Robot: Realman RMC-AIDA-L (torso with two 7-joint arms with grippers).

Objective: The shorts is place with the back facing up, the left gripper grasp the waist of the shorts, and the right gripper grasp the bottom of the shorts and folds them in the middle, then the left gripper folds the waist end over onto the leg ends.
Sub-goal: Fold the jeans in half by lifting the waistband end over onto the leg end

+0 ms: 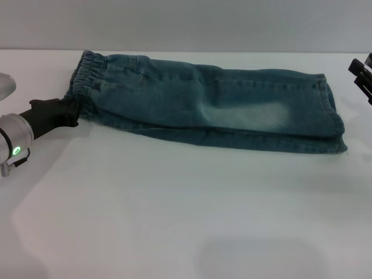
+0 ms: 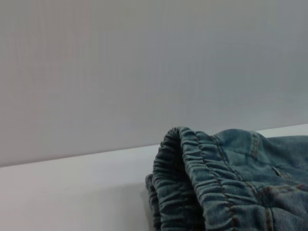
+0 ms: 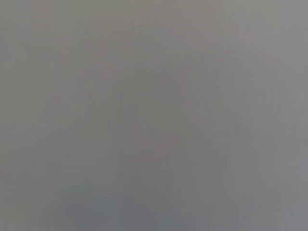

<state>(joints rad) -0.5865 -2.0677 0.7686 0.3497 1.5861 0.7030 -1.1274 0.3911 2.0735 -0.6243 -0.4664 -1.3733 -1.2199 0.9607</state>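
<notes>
The shorts (image 1: 209, 107) lie across the upper middle of the head view on the white worktop (image 1: 174, 221), already doubled lengthwise so one leg rests on the other, with the waist (image 1: 87, 78) at the upper left and the leg ends (image 1: 331, 116) at the right. The left gripper (image 1: 72, 113) sits at the left edge of the frame, its black tip pressed against the near corner of the gathered band; it looks to be pinching the denim there, though its fingers are hidden by the cloth, so how much it has hold of is a judgement only. In the left wrist view the ruffled elastic fills the lower right, bunched and slightly lifted. The right gripper (image 1: 361, 72) stands at the far right edge, apart from the hems and holding nothing; whether its fingers are spread I cannot tell. The risks from here: if the pinch catches only the top layer of the waist, the lower layer would trail behind and the fold would come apart; a shallow bite on thick elastic may slip mid-swing; and carrying the waist over too low could drag the whole garment rightward, since nothing pins the hems. Count: one pair of shorts, two stacked leg layers visible at the hems, two grippers, one worktop.
</notes>
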